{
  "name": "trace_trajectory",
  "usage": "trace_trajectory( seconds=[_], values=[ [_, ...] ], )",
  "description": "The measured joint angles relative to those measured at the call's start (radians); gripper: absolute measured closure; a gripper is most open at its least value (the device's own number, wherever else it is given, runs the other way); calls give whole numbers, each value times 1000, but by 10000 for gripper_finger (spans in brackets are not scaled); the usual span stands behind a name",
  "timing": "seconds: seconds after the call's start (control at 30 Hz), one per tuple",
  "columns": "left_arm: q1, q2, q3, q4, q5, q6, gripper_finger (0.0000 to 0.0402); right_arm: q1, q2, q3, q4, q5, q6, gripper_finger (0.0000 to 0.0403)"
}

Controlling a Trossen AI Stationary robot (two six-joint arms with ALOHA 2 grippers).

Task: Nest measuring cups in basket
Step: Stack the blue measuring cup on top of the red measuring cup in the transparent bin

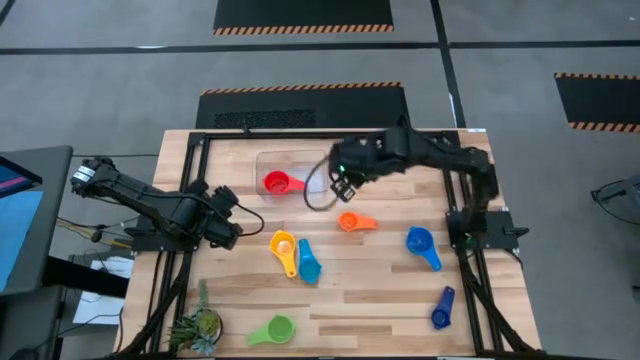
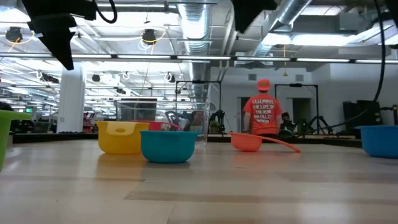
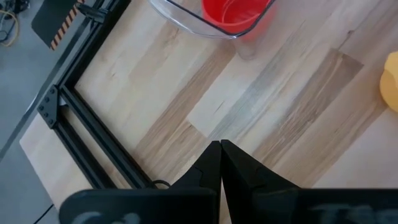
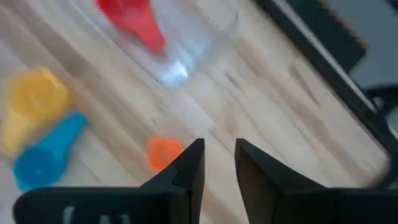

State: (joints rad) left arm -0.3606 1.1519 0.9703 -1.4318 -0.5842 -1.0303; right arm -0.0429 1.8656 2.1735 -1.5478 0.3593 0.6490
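The clear basket (image 1: 292, 165) sits toward the table's far side with the red cup (image 1: 277, 183) inside it. On the wood lie the orange cup (image 1: 352, 222), yellow cup (image 1: 283, 245), light blue cup (image 1: 308, 263), blue cup (image 1: 421, 243), dark blue cup (image 1: 441, 309) and green cup (image 1: 274, 330). My right gripper (image 4: 219, 155) hangs open and empty above the table, between the basket's right end and the orange cup (image 4: 163, 152). My left gripper (image 3: 220, 149) waits shut at the table's left side, near the basket (image 3: 205, 25).
A small potted plant (image 1: 199, 325) stands at the near left corner. Black frame rails (image 1: 190, 190) run along the table's left and right sides. Bare wood lies between the orange and blue cups. A person in a red shirt (image 2: 259, 115) stands far back in the room.
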Motion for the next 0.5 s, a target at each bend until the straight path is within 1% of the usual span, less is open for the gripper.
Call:
trace_trajectory(
  seconds=[0.07,0.13,0.17,0.23,0.3,0.37,0.4,0.5],
  values=[
    [0,0,0,12,0,3,401,38,-55,-60,17,3,17,299],
    [0,0,0,19,0,5,401,75,-98,-134,-22,18,112,305],
    [0,0,0,17,0,5,401,89,-122,-201,-30,24,145,307],
    [0,0,0,17,-1,5,401,114,-183,-352,18,31,189,311],
    [0,0,0,17,-1,5,401,129,-250,-492,24,22,292,315],
    [0,0,0,18,0,4,401,139,-329,-650,-8,-32,413,318],
    [0,0,0,18,0,1,401,146,-359,-724,2,-63,474,319],
    [0,0,0,22,0,1,401,178,-464,-940,147,-158,630,321]
  ],
)
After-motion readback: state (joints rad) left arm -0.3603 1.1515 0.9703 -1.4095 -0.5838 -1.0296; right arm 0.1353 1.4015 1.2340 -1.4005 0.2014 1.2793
